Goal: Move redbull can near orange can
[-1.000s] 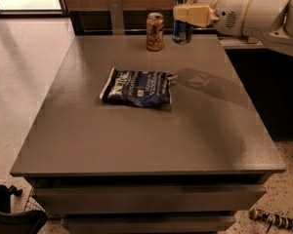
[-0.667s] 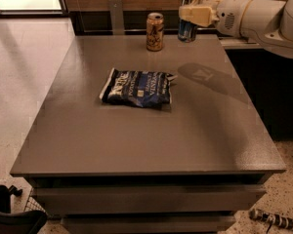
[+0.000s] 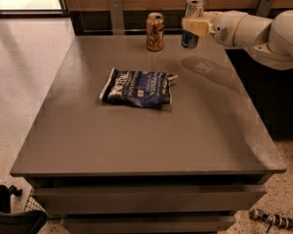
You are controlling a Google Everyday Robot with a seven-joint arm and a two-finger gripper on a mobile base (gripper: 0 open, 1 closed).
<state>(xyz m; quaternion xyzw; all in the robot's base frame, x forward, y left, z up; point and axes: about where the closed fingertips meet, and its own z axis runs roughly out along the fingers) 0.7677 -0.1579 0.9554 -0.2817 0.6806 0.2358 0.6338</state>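
The tool (image 3: 193, 26) is closed around the middle of the redbull can (image 3: 190, 41), its pale fingers (image 3: 195, 25) crossing the can's silver-and-blue body from the right, where the white arm (image 3: 256, 30) reaches in. Gripping at mid-height keeps the slim can upright and balanced, which suits a tall, light thing that would tip easily if pinched near the top or the base.

The can seems to hang clear of the desk (image 3: 136, 140), above its far right corner. A faint dark patch on the surface just in front of it reads as a shadow or reflection, which suggests it is lifted, though the exact gap cannot be told.

The orange can (image 3: 155, 31) stands upright at the far edge of the desk, just to the left of the held can, and the two are apart, not touching. The dark blue snack bag (image 3: 138, 87) lies flat nearer the middle, well out of the way.

The carrying looks nearly done. What remains, by my judgement, is to lower the can straight down beside the orange one (leaving room so the fingers do not knock it) and let go.
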